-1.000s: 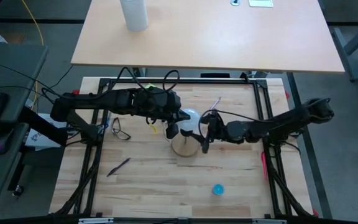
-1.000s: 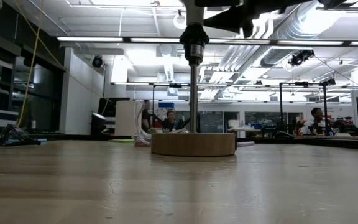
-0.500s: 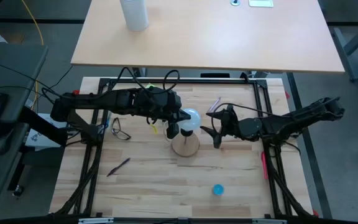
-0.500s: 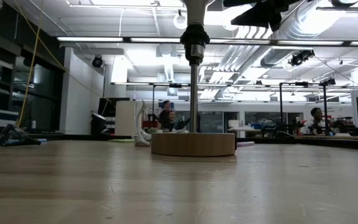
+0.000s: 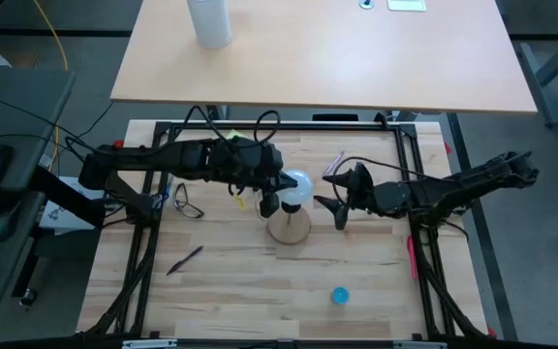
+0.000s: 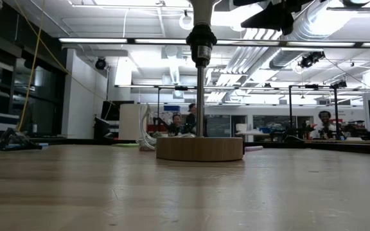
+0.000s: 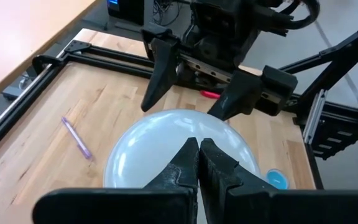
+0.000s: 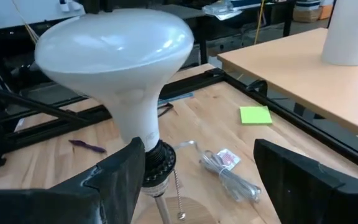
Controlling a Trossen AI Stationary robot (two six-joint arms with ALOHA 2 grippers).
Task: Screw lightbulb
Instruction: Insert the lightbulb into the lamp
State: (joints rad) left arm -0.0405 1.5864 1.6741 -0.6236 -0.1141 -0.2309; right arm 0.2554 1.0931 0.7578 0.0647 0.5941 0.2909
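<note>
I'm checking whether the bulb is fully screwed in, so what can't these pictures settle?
- High view: the lightbulb globe covers its own base and the socket.
- Low view: the top edge cuts the bulb off above the socket.
- Right wrist view: the right gripper, open, partly masks the threads.
- Left wrist view: the shut left gripper blocks the globe's middle.

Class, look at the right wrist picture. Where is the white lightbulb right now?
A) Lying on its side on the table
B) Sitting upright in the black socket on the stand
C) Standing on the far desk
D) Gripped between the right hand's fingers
B: the lightbulb stands base down in the socket, and the right hand is open, its fingers apart from the bulb.
</note>
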